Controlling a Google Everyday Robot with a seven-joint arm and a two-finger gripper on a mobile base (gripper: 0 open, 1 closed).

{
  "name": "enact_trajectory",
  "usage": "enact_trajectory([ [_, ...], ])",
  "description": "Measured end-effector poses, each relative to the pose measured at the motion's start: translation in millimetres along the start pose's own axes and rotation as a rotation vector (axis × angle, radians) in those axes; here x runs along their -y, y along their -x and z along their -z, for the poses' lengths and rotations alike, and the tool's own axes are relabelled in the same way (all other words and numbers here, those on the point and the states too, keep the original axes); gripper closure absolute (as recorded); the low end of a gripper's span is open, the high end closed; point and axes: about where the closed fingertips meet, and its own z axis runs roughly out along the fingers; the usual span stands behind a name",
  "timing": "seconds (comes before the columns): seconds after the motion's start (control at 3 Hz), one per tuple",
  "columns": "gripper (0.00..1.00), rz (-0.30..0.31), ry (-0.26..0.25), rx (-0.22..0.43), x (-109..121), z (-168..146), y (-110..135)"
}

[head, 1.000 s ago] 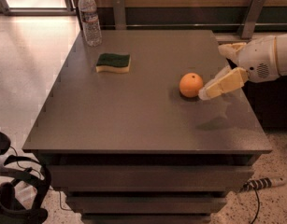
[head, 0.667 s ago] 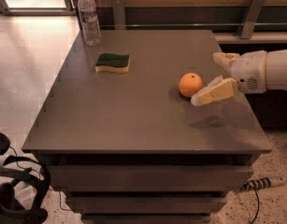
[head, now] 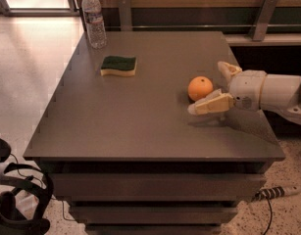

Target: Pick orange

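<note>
Sitting upright on the right half of the table (head: 140, 111), the orange (head: 200, 88) rests free on the bare surface, with nothing touching it that I can make out. The gripper (head: 205, 87) is level with it, reaching in from the right edge. Its fingers (head: 211, 104) are spread apart: one lies low along the near side of the orange, the other sits behind and to the right. That straddle suggests a side-on grasp, with the fruit meant to end up between the two. The near finger looks very close to the orange, but whether it touches is unclear. The white arm (head: 272, 89) runs nearly flat over the table edge, likely to keep the fingers at the fruit's widest part. The sponge (head: 118, 65) and bottle (head: 94, 19) are well apart at the far left, out of the way. A round fruit could roll if one finger arrives first.
</note>
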Motion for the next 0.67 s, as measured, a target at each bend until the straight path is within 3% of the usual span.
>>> enact_trajectory([
  [0.67,0.00,-0.001,-0.052,0.009,4.3,-17.0,-9.6],
])
